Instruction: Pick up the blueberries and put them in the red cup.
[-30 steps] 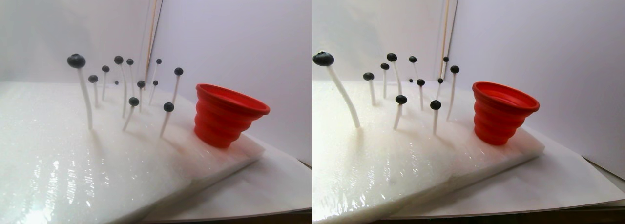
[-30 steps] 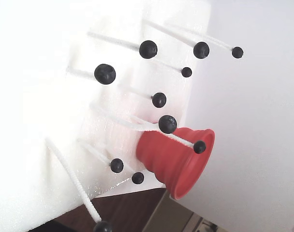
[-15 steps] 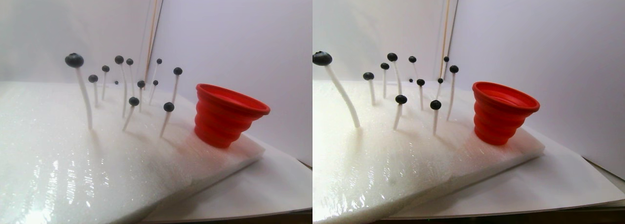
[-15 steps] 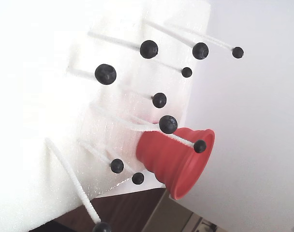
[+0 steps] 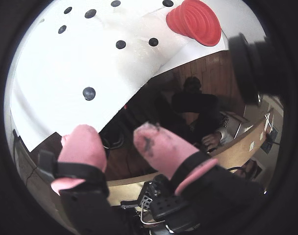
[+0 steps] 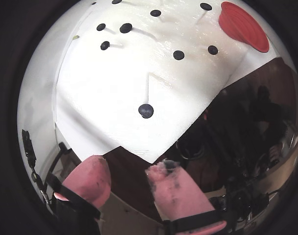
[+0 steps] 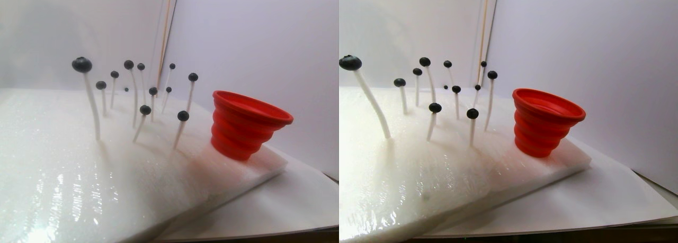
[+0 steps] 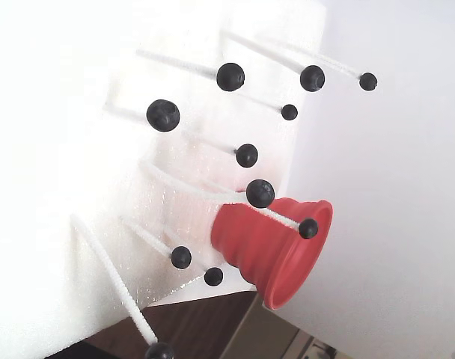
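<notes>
— Inspector: Obstructions beyond the end effector [image 6: 129, 174]?
— Assistant: The red cup [image 6: 243, 25] is in full view, far ahead to the right. The farthest blueberries [image 7: 126, 89] are too small to count. The nearest stick [image 8: 111, 274] has its berry in full view of the wrist cameras.

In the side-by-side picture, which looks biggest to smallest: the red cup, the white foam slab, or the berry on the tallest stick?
1. White foam slab
2. Red cup
3. Berry on the tallest stick, though being nearest the camera makes it look bigger than the other berries.
</notes>
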`<state>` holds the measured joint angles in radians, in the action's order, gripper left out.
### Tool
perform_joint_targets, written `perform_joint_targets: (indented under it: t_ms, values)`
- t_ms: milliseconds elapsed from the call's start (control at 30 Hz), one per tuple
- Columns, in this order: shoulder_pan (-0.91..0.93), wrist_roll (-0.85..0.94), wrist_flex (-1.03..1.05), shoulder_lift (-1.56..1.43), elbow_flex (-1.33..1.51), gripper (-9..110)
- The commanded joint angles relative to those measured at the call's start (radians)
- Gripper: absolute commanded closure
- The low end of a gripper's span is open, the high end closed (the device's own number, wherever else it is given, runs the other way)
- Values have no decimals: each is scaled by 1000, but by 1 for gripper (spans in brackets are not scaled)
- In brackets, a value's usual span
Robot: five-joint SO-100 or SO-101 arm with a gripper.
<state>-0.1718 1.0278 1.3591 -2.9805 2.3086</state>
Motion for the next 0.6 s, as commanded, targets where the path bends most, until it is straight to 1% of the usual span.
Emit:
perform_joint_targets:
  t_ms: [0,567]
  values:
    - [5,18,-35,11,-8,86]
    - [-57,64,-207,166,80,85]
